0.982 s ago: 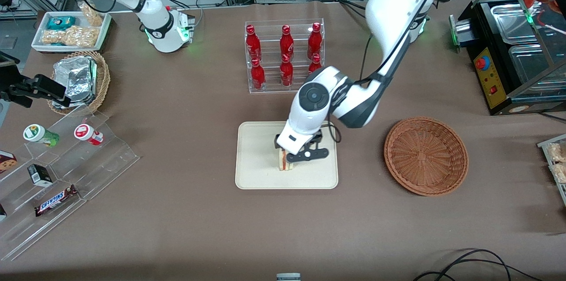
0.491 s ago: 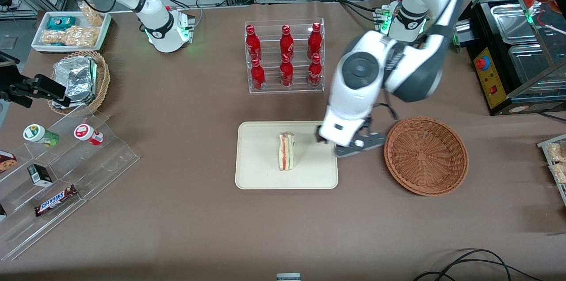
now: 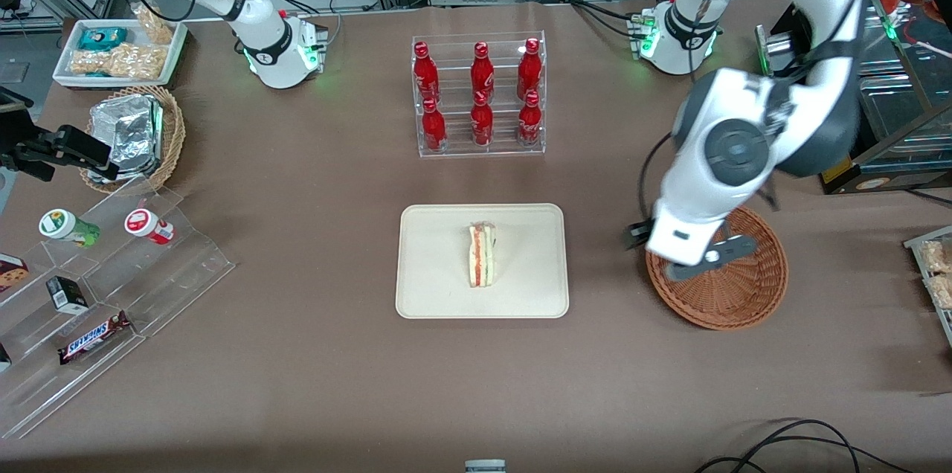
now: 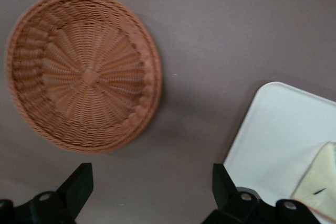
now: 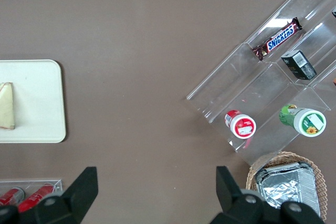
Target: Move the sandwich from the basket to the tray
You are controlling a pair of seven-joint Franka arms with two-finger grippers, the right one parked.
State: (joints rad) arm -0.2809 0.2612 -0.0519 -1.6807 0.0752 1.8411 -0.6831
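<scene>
Sandwich (image 3: 482,256) stands on edge at centre of tray (image 3: 431,287), mid-frame. Pincer (image 3: 688,253) released, fingers spread, nothing held, hanging over basket (image 3: 744,298) rim at centre-right.

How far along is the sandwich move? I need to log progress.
Done: the sandwich stands on the cream tray, and the brown wicker basket looks empty. In hand: nothing; the left pincer hangs open above the basket's rim, apart from the sandwich. Left: nothing visible of the task itself.
</scene>
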